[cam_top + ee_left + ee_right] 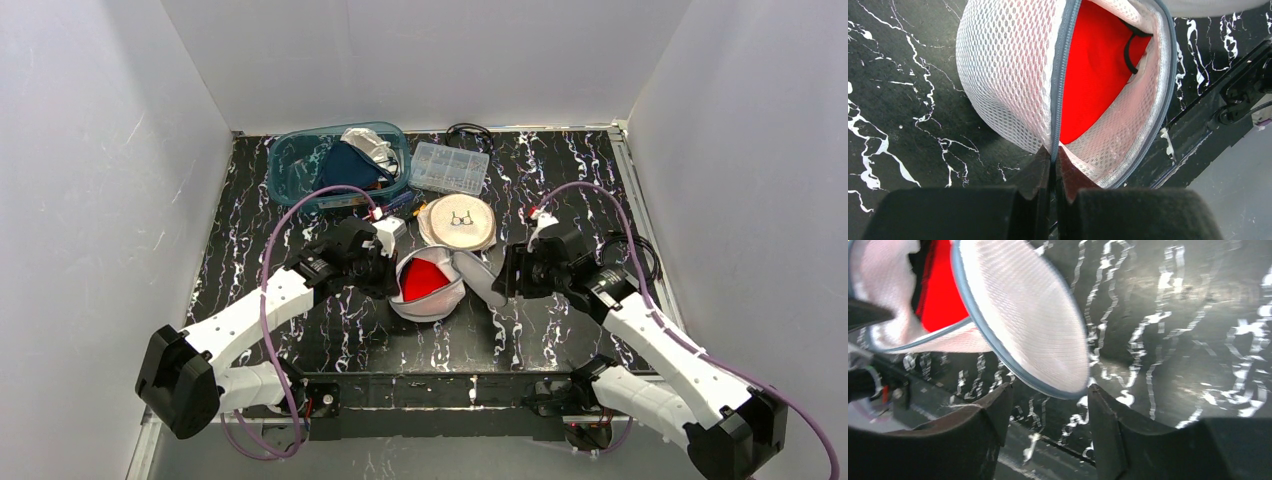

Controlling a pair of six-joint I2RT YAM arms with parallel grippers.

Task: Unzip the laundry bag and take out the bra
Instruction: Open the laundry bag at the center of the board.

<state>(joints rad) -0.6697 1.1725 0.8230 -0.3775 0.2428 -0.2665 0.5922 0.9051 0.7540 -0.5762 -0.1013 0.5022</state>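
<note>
The white mesh laundry bag (432,296) lies at the table's middle, unzipped, its round lid (482,278) flapped open to the right. The red bra (422,279) sits inside; it shows with a black strap in the left wrist view (1093,70). My left gripper (1053,154) is shut on the bag's grey zipper rim (1060,85) at the bag's left side (385,272). My right gripper (1050,392) is open and empty, just short of the lid's edge (1028,325), right of the bag in the top view (510,272). The bra also shows in the right wrist view (940,295).
A blue plastic bin (300,165) with clothes stands at the back left. A clear compartment box (449,167) and a round tan case with glasses print (459,222) lie behind the bag. A black cable (470,130) lies at the back wall. The table's front rail (450,385) is near.
</note>
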